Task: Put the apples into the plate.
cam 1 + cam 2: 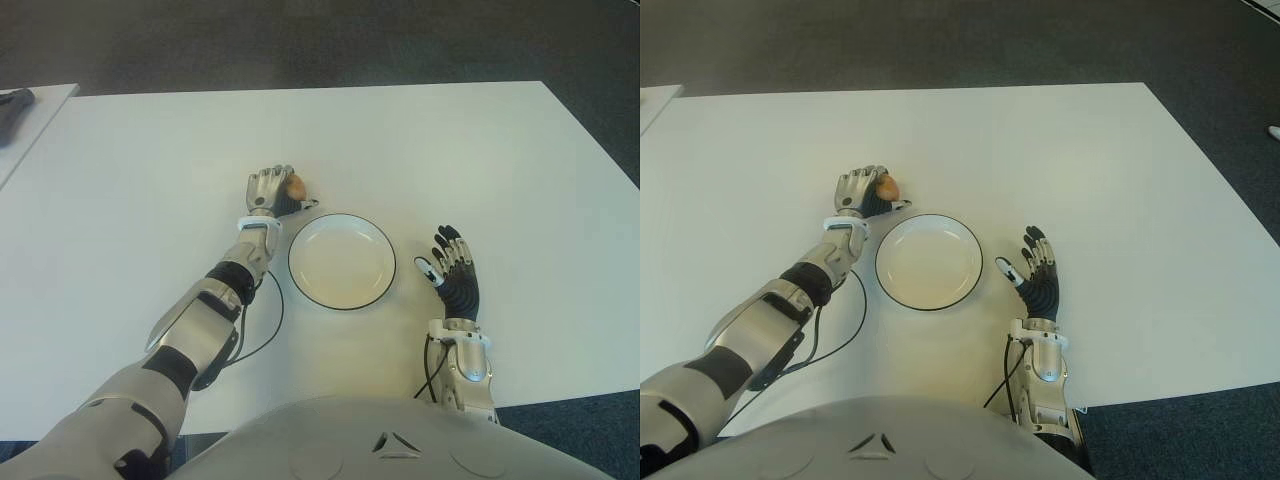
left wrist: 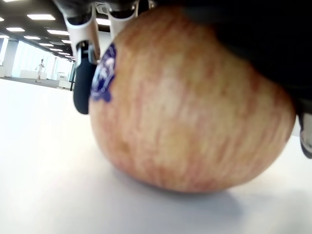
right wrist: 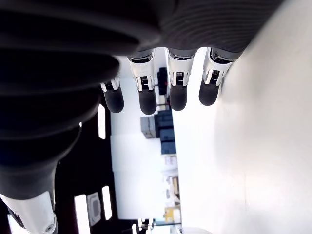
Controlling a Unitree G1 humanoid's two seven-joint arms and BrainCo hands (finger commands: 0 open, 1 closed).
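White table fills your head views: near frame centre, the left hand is curled around an apple just above the empty plate. Only its wrist view shows you the apple's blue sticker and its underside touching the table. Right of the plate, the right hand shows fingers spread, holding nothing.

white table; dark carpet floor | second table's corner; dark object

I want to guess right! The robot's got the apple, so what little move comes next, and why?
Probably lift it a little. The left hand is curled round the apple, which still sits on the table, and the empty plate waits beside it.
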